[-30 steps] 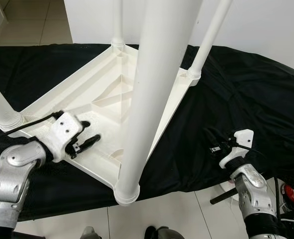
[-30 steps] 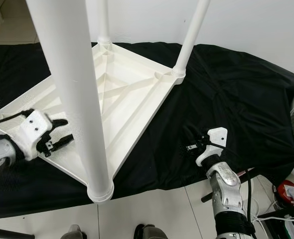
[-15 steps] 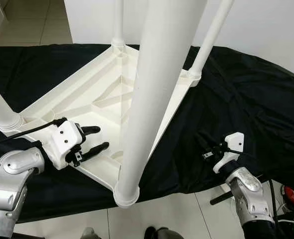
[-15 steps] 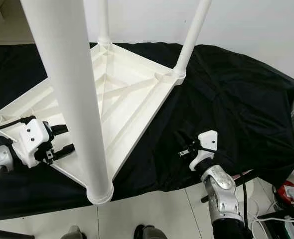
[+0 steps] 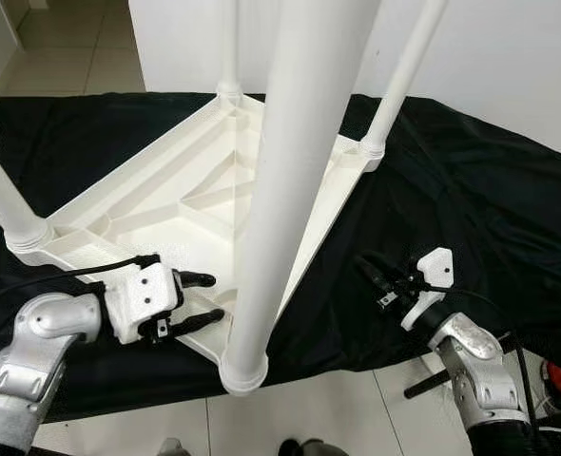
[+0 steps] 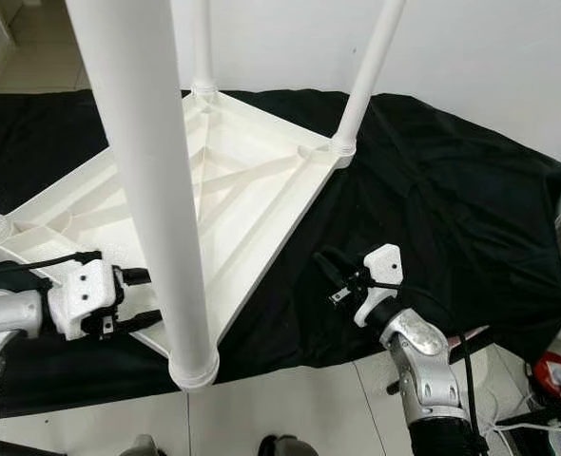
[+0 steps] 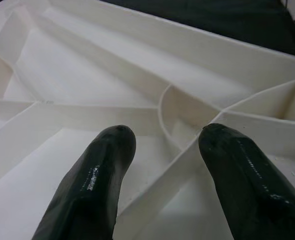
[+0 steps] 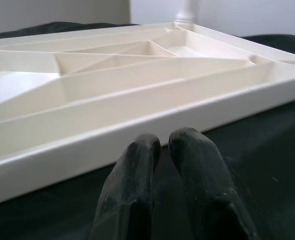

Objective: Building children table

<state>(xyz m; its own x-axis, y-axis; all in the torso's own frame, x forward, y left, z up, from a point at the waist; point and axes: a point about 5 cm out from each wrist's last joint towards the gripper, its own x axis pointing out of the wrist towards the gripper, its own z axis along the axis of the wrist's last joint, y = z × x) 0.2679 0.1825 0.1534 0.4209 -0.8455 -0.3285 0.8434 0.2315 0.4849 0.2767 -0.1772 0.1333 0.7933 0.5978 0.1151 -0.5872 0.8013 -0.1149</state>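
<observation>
Count on inspection — one white tabletop (image 5: 157, 204) (lying upside down), four white legs (image 5: 299, 180) standing in its corners, one black cloth (image 5: 480, 209) beneath, two grippers — left gripper (image 5: 204, 299), right gripper (image 5: 371, 280).

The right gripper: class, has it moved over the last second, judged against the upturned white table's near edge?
Yes. The right gripper has moved across the black cloth toward the table, now much closer to its near edge.
</observation>
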